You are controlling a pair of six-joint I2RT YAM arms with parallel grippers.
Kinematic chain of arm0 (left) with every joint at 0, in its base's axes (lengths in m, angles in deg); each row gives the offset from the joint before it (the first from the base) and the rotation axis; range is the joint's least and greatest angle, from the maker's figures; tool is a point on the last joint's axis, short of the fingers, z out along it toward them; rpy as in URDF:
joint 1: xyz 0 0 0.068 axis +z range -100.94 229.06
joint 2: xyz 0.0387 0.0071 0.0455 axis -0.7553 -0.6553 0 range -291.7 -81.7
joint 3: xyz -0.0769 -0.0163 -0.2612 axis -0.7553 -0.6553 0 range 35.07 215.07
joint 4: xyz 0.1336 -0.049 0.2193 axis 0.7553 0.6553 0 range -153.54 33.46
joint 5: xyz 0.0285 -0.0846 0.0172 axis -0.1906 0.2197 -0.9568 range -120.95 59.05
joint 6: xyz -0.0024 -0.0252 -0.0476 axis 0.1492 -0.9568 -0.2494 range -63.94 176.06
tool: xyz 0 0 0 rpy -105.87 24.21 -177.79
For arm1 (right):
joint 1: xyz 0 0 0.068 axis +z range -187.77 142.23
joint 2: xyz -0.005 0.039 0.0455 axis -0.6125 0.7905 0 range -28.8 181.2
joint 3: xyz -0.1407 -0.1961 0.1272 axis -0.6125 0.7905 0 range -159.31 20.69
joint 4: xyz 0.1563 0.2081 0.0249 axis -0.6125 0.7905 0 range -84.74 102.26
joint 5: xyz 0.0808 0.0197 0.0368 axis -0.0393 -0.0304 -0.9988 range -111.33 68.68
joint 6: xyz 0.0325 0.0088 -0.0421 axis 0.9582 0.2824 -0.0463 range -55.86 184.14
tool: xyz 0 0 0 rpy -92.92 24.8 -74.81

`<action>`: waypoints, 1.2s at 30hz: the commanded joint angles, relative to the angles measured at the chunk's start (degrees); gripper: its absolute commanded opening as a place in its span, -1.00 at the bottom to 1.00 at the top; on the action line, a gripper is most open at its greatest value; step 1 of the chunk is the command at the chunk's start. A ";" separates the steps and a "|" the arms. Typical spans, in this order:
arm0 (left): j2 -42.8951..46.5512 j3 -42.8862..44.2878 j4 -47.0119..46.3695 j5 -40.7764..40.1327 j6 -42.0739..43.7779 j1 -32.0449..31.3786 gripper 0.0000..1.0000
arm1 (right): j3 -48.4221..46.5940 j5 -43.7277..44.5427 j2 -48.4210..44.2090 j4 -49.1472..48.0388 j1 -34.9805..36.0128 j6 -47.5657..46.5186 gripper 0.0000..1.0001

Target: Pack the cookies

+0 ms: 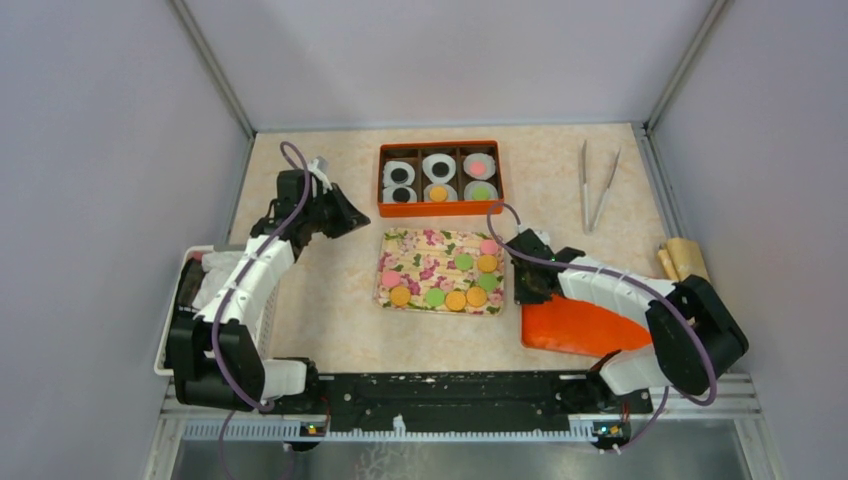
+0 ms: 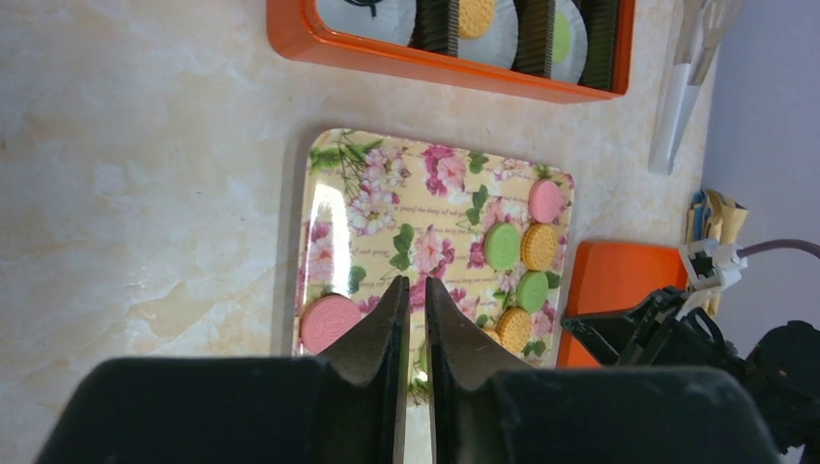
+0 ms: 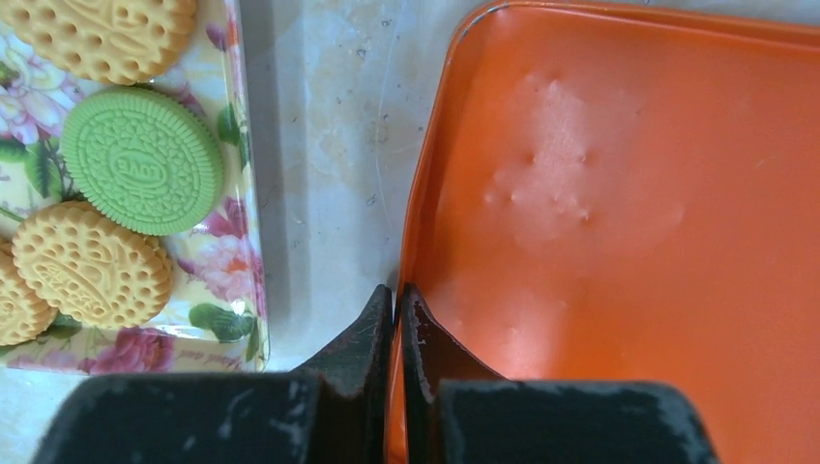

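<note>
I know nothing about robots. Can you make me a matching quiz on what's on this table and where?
1 orange box
2 floral tray
3 orange lid
4 tweezers

a pinched at its rim by the right gripper
b loose cookies lie on it
c lies at the table's far right
d holds paper cups

Pairs: 1-d, 2-b, 3-a, 4-c

Nine cookies (image 1: 464, 262) on tray (image 1: 420, 252), six in box (image 1: 440, 146).

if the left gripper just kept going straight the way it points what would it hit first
The left gripper would likely meet the flower-patterned rectangular tray first, near its closest edge, just right of the pink round cookie. Depth is hard to judge here.
</note>
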 commanded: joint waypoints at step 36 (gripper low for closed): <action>-12.05 -7.28 -27.22 33.32 -7.61 -15.11 0.15 | -29.14 -8.10 -7.20 15.21 28.92 -12.47 -1.00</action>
